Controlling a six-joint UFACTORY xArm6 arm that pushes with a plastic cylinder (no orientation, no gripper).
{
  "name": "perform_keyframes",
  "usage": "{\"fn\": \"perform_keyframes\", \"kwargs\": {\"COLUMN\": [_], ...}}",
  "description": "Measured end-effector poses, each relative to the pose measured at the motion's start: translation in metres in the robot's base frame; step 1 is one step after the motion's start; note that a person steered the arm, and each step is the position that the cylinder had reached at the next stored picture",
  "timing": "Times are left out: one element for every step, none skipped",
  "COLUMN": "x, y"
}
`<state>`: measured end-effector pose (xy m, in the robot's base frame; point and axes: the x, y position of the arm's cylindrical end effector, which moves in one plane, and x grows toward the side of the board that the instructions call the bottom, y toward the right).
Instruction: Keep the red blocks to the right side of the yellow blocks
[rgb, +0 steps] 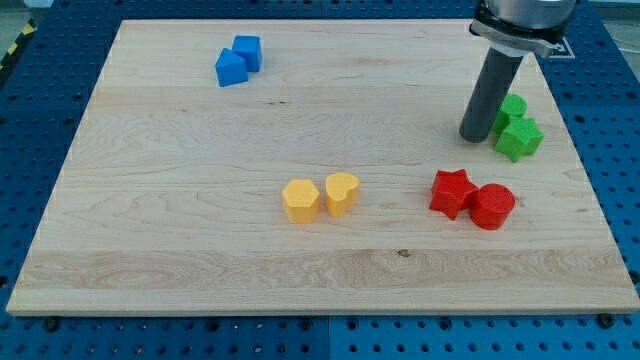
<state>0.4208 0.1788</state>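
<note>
A red star block (451, 192) and a red round block (492, 206) lie touching at the view's lower right of the wooden board (200, 240). A yellow hexagon block (300, 200) and a yellow heart block (341, 193) lie side by side near the board's middle, to the left of the red blocks. My tip (473, 136) rests on the board at the view's upper right, above the red blocks and just left of the green blocks. It touches neither a red nor a yellow block.
Two green blocks, one round (512, 108) and one star-shaped (520, 139), sit right of the rod near the board's right edge. Two blue blocks (238, 60) lie touching at the view's upper left. A blue pegboard (30, 120) surrounds the board.
</note>
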Motion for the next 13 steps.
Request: {"fn": "perform_keyframes", "kwargs": {"x": [0.016,0.032,0.041,0.047,0.048,0.048,0.059,0.07,0.076,0.082,0.089,0.104,0.124], "y": [0.0,0.002,0.005,0.015,0.019,0.021,0.021,0.021,0.024,0.029,0.043,0.045,0.045]}}
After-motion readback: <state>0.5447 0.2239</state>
